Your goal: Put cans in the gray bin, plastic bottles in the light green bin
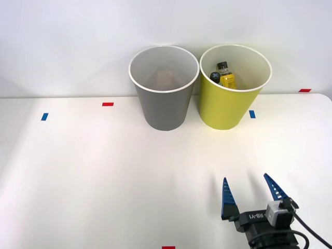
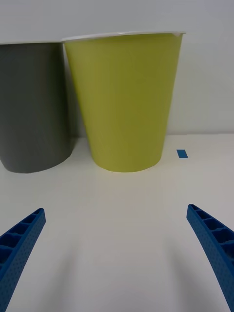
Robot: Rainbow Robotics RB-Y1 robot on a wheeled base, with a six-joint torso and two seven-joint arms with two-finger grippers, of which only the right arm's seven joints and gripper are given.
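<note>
White tabletop (image 1: 104,171): right hand (image 1: 250,192) is hovering released, gripping nothing. Yellow-green plastic bin (image 1: 228,106) is sitting straight ahead, black-capped yellow-label bottle (image 1: 226,77) inside; gray plastic bin (image 1: 165,106) touching beside it.

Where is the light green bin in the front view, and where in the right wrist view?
Front view: the light green bin stands at the back of the table, right of the gray bin.
Right wrist view: it rises straight ahead of the open tool, beside the gray bin.
Shared landmark: the blue tape mark by its base.
</note>
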